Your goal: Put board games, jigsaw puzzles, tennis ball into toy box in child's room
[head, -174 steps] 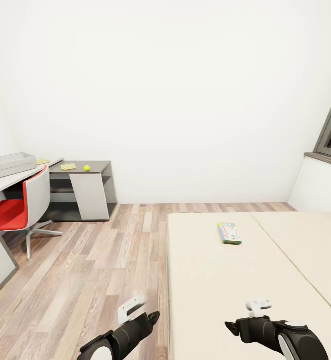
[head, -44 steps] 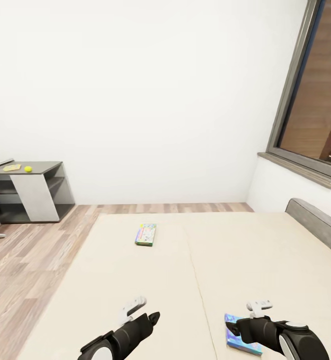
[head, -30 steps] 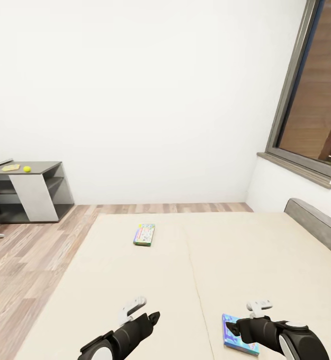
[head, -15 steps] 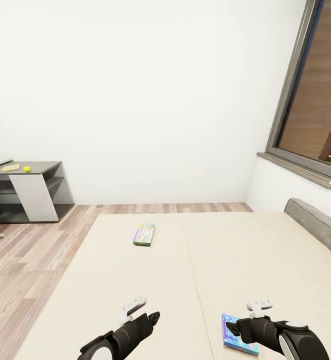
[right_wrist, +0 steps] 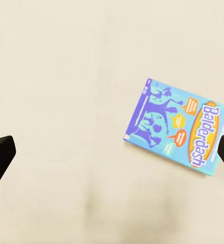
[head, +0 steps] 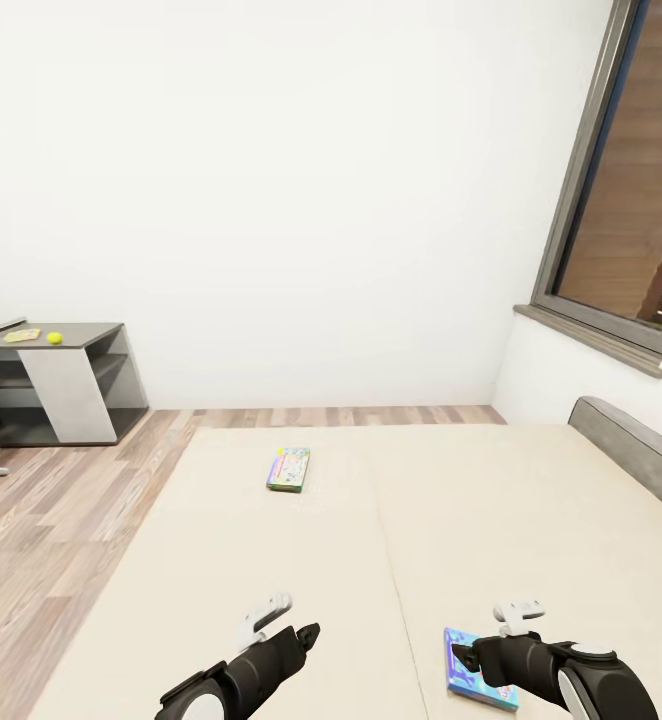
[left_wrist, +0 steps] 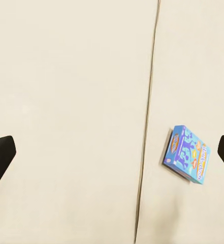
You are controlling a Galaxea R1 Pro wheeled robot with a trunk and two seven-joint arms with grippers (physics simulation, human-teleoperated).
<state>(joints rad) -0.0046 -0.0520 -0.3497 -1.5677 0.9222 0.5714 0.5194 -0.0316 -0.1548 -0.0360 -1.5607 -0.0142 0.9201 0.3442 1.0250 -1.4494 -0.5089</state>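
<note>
Head view: board games (head: 289, 469) on bed (head: 531, 520)

Blue Balderdash box (right_wrist: 177, 133); green-edged box (head: 289, 468); beige bed (head: 271, 560).

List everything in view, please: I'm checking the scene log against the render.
Game boxes: 2 on the bed; blue one near, beside the right end effector; green-edged one farther off, left of the seam.
Ball: 1, yellow-green, on the side table.
Flat yellowish item: 1, beside the ball; too small to identify.
Bed: 1, beige cover, grey headboard.
Side table: 1, dark grey, far left.
Window: 1, dark frame, right wall.
Left end effector: open, over bare cover.
Right end effector: open, empty, above the bed.
</note>
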